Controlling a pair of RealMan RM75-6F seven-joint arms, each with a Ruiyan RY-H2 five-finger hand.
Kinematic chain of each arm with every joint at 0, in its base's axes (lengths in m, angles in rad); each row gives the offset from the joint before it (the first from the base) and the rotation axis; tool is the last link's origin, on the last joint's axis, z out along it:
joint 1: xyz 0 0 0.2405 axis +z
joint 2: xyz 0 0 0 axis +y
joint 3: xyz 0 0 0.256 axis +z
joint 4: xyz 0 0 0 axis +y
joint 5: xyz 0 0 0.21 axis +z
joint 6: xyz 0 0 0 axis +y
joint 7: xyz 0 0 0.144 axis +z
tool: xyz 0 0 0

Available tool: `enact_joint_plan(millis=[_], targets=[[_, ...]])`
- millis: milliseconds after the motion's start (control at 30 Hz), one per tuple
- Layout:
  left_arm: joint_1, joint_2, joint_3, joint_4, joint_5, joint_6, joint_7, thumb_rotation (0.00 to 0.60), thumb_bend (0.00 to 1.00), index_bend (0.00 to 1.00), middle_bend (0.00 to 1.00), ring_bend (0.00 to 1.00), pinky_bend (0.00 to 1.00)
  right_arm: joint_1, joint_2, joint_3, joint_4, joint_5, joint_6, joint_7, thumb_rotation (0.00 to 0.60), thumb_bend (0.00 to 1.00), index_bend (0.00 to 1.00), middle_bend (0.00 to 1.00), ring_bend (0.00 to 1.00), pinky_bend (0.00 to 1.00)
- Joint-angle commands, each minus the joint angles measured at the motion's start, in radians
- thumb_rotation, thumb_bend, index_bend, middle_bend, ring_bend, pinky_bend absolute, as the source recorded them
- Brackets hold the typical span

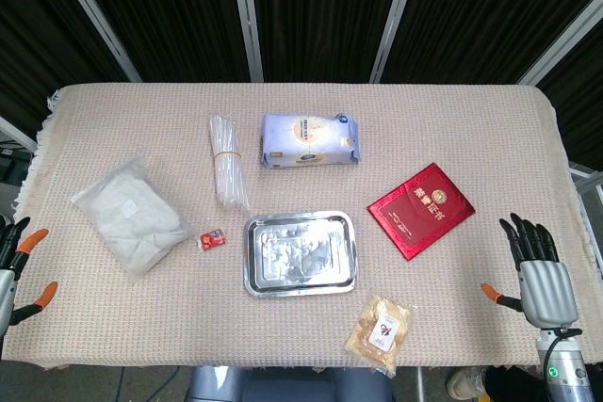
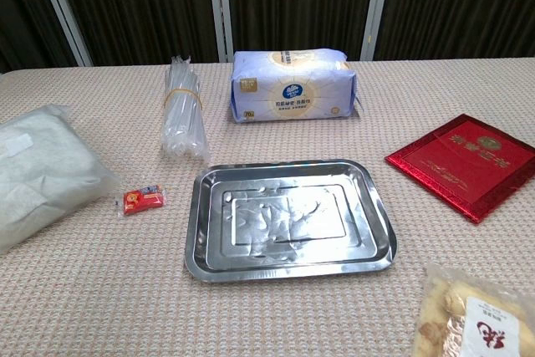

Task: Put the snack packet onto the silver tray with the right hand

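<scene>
The snack packet [image 1: 380, 324] lies flat near the front edge of the worktop [image 1: 490, 138], just to the right of the silver tray [image 1: 301, 253] and not touching it — the tray holds nothing. The right hand [image 1: 539, 275] hovers above the worktop, just inside its right edge, fingers spread and holding nothing. The left hand [image 1: 13, 270] shows only partly at the left border; it seems spread too, gripping nothing.
</scene>
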Motion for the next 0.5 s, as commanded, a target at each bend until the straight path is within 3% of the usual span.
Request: enact_joint_plan(millis=[33, 500], targets=[[-0.002, 0.004, -0.002, -0.003, 0.003, 0.000, 0.003, 0.600, 0.28, 0.15, 0.00, 0.00, 0.00, 0.034, 0.031, -0.001, -0.008, -0.036, -0.034, 0.030, 0.600, 0.03, 0.05, 0.00, 0.00, 0.00], [0.002, 0.034, -0.007, -0.028, 0.003, 0.012, 0.027, 0.600, 0.28, 0.15, 0.00, 0.00, 0.00, 0.277, 0.116, -0.060, -0.023, -0.346, -0.249, 0.118, 0.600, 0.00, 0.04, 0.00, 0.00, 0.00]])
